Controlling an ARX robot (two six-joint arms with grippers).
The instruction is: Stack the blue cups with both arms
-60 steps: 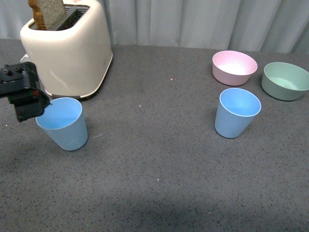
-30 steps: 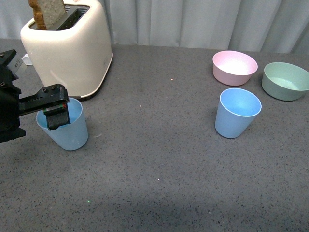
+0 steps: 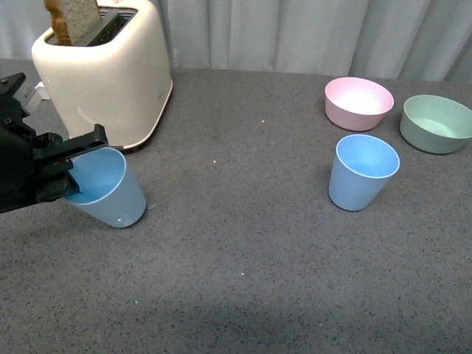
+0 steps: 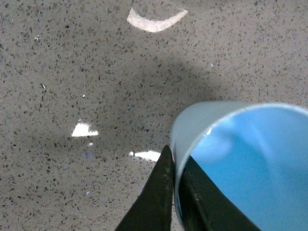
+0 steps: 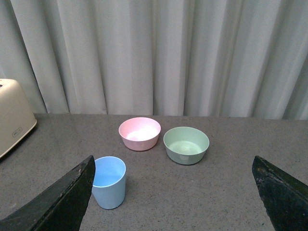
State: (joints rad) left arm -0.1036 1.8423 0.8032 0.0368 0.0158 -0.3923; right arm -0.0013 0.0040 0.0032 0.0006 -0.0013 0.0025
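A grey speckled worktop carries a cream toaster with a slice of bread standing in its slot, just beyond the left gripper. A pink bowl and a green bowl sit side by side, well apart from that gripper and ahead of the right gripper. The left gripper is clamped on the rim of the first blue cup: in the left wrist view one finger lies outside the wall and the other inside. That cup is tilted, its mouth leaning toward the gripper and its base pointing away; whether the base touches the worktop cannot be told. The second blue cup stands upright and alone ahead of the right gripper, nearer to it than the two bowls. The right gripper's fingers are spread wide apart and hold nothing.
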